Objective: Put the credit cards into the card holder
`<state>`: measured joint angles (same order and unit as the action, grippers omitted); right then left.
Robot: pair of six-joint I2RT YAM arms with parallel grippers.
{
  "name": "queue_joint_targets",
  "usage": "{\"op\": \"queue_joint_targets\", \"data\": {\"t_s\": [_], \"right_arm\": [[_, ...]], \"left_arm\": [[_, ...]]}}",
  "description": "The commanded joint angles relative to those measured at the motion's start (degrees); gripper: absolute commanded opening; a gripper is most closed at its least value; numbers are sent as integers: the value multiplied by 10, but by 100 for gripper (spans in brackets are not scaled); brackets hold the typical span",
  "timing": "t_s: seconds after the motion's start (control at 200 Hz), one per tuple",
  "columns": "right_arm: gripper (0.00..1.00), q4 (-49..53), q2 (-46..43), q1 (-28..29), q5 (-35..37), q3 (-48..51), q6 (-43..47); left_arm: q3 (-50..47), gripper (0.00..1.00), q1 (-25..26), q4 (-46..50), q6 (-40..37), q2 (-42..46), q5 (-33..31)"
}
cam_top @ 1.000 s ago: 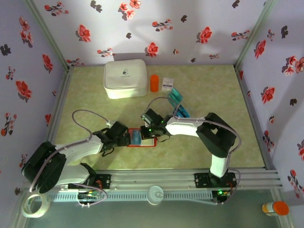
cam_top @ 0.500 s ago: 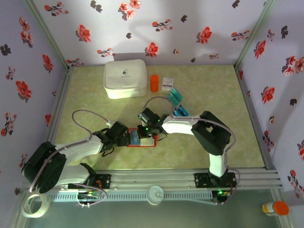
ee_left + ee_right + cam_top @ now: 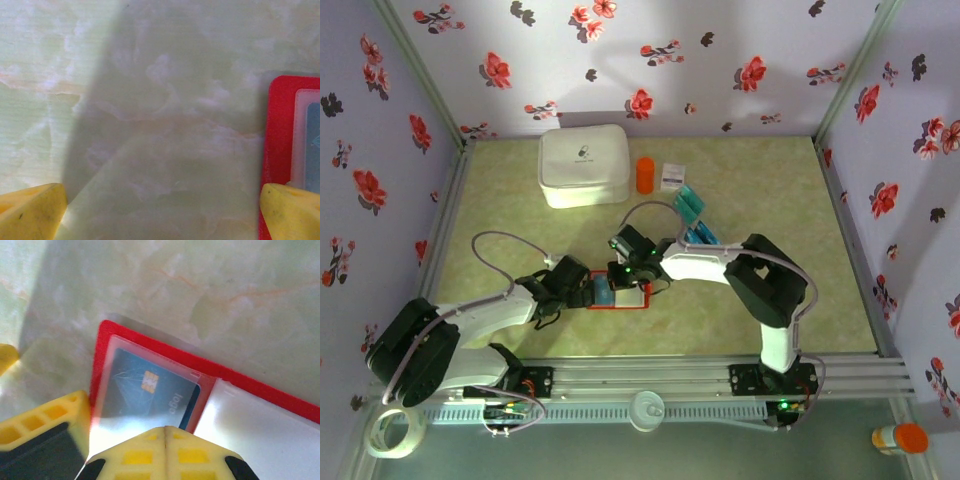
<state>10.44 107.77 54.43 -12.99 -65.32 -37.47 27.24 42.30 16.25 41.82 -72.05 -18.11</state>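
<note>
The card holder (image 3: 630, 298) lies open on the table, a red wallet with pale clear sleeves inside. One blue credit card (image 3: 150, 390) with a gold chip sits inside the left sleeve, with its right end sticking out at the fold. My right gripper (image 3: 165, 431) is shut with nothing between its fingers, and its tip is at the sleeve's near edge. My left gripper (image 3: 162, 207) is open at the wallet's left side, with one yellow finger (image 3: 292, 210) on the red edge (image 3: 279, 135). Two more credit cards, teal (image 3: 689, 203) and blue (image 3: 704, 235), lie behind the right arm.
A large white rounded case (image 3: 583, 165) stands at the back, with an orange cylinder (image 3: 645, 174) and a small white box (image 3: 671, 176) to its right. Floral walls close in the table on three sides.
My right gripper has shifted slightly to the left over the open wallet. The left arm has stayed put.
</note>
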Motion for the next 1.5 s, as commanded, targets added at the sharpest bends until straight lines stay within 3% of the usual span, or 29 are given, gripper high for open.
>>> {"op": "queue_joint_targets", "data": {"t_s": [0.0,0.9,1.135,1.495], "right_arm": [[5,11,-32,3,13,14,-3],[4,-26,25,31,-8,21,-32],[4,-18,4,29,-2,25,-28],[6,9,-82,-11,14,49,-13]], "left_arm": [[-11,100,-5,-21,3,-11,7],[-12,100,-5,-25,2,-11,8],[-7,100,-6,-12,7,8,6],[52,100,-25,83,36,67,-36]]}}
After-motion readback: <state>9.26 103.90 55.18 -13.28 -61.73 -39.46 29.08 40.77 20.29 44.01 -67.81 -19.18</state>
